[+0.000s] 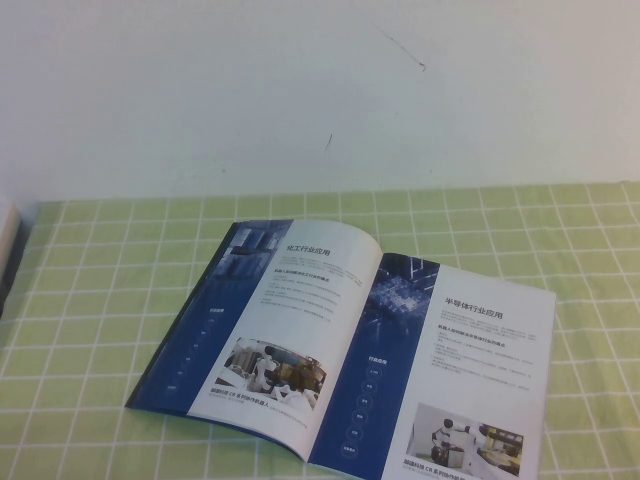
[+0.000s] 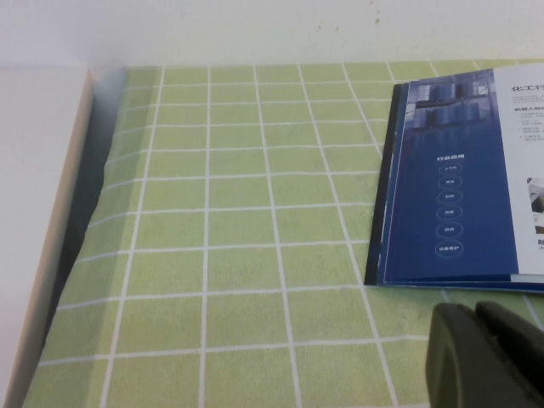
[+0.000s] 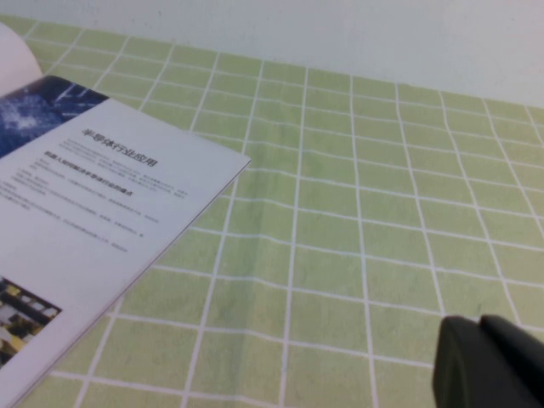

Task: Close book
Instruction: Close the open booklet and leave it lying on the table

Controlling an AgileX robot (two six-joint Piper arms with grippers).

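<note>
An open book with blue and white printed pages lies flat on the green checked tablecloth, its spine running from the far middle toward the near middle. Neither gripper appears in the high view. In the left wrist view my left gripper hovers just off the book's left page, near its blue corner, with the dark fingers pressed together and nothing held. In the right wrist view my right gripper is over bare cloth, well apart from the book's right page, fingers closed and empty.
A white board or box edge rests on the table's left side, also seen as the white board beside the cloth. A white wall stands behind the table.
</note>
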